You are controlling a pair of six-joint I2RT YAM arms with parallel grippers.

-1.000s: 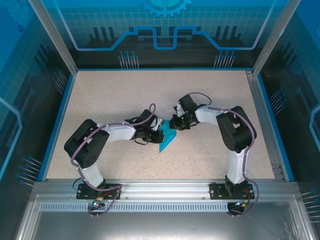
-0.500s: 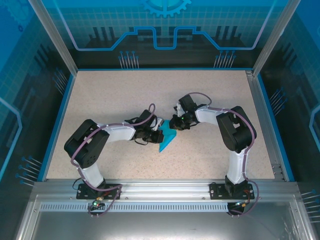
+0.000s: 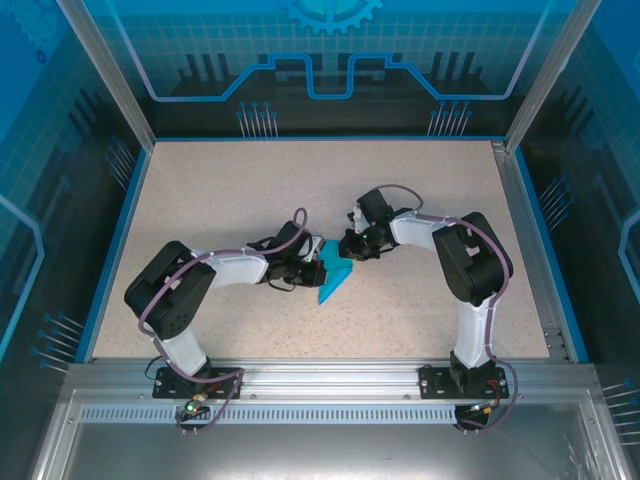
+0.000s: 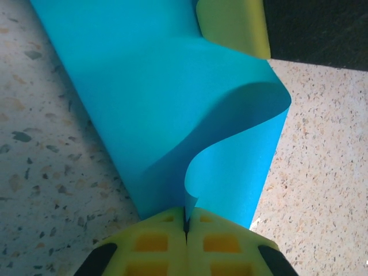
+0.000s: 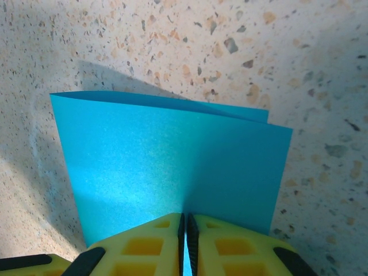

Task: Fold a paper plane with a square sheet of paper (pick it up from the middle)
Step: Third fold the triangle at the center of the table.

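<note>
Speckled table (image 3: 230, 200), a fold underway: left gripper (image 4: 185, 217) pinches and right gripper (image 5: 184, 223), part open, is over the square sheet of paper (image 5: 172, 161), doubled beyond the jaws. Next, probably: flatten the crease.

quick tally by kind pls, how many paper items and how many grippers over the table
paper items: 1 (the square sheet of paper, teal-blue, folded over)
grippers: 2 (left gripper, shut on an edge of the sheet, and right gripper, part open over it)
total: 3
</note>
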